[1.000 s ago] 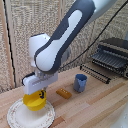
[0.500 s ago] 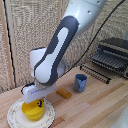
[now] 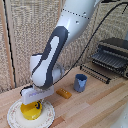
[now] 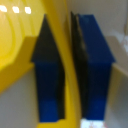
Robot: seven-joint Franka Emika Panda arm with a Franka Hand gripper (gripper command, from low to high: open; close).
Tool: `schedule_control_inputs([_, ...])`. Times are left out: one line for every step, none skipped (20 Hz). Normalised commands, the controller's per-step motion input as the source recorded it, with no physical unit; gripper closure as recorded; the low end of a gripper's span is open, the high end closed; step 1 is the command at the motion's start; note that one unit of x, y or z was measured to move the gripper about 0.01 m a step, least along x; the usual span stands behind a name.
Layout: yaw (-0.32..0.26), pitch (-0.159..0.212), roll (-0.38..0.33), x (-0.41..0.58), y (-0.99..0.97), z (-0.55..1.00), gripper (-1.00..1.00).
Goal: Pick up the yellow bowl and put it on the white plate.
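Holding the yellow vessel (image 3: 31, 110) by its wall: my pincer (image 3: 36, 103) is clenched on the rim, one blue finger (image 4: 49, 75) inside, one outside, thin yellow plastic between them. Vessel sits low over the white plating (image 3: 46, 118), around center; contact can't be confirmed. Step: placement, near done. Next: part the fingers, lift straight up. Glossy round bowl, flat glazed plate, wooden table (image 3: 95, 107). Blue cup (image 3: 80, 82) at 2 o'clock.
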Motion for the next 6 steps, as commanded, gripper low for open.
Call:
schedule_control_inputs([0.0,0.056,0.002,0.0,-0.13,0.67,-1.0])
schedule_control_inputs([0.004,0.071,0.0,0.037,-0.16,0.74,-1.0])
schedule_control_inputs([0.01,0.048,0.0,0.0,-0.17,0.76,-1.0])
schedule_control_inputs([0.0,0.038,0.0,0.057,-0.11,0.77,-1.0])
schedule_control_inputs([0.0,0.035,-0.003,0.16,-0.03,0.73,-1.0])
schedule_control_inputs([-0.001,0.044,-0.006,0.166,-0.06,0.77,-1.0])
